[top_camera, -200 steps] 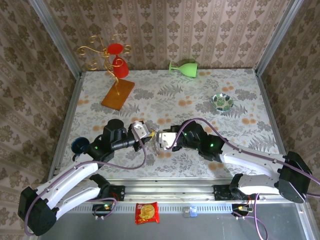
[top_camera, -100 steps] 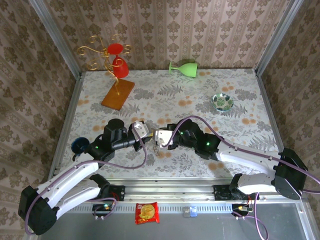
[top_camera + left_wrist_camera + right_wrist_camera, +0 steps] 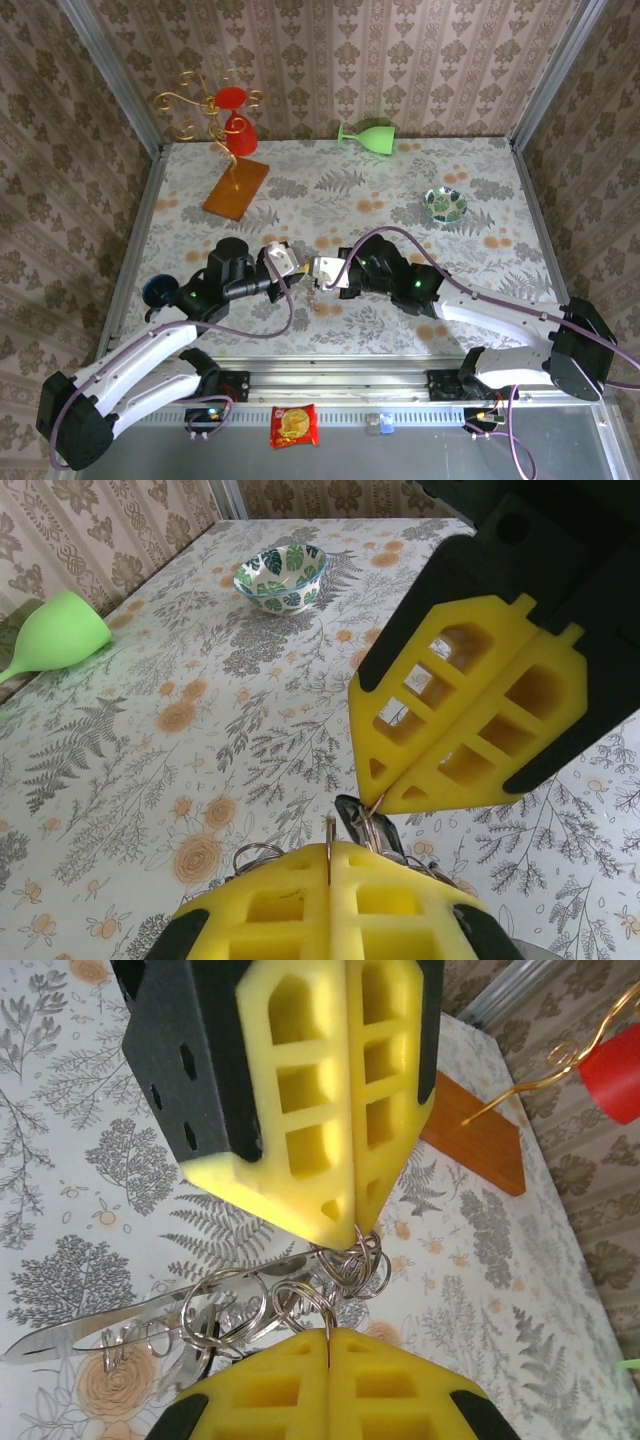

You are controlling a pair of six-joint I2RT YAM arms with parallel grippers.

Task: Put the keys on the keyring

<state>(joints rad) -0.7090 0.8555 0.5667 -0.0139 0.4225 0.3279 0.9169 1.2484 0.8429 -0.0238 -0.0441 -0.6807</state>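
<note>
Near the middle of the tabletop (image 3: 60, 1210), between the two arms, the keyring (image 3: 300, 1295) hangs as a bunch of thin wire loops, and the shiny blade of one key (image 3: 110, 1335) trails low beside it. The left end effector (image 3: 352, 1222) is pressed together on one loop and the right end effector (image 3: 328, 1338) on another, tip to tip. To do this well, I think they should pull apart only gently, so that a coil opens without slipping out.

One left gripper (image 3: 330, 852), one right gripper (image 3: 328, 1335) — one green goblet (image 3: 368, 134), one patterned bowl (image 3: 444, 203), one gold stand (image 3: 235, 185), one red goblet (image 3: 231, 97) — wire rings (image 3: 270, 1305) too tangled to count.
</note>
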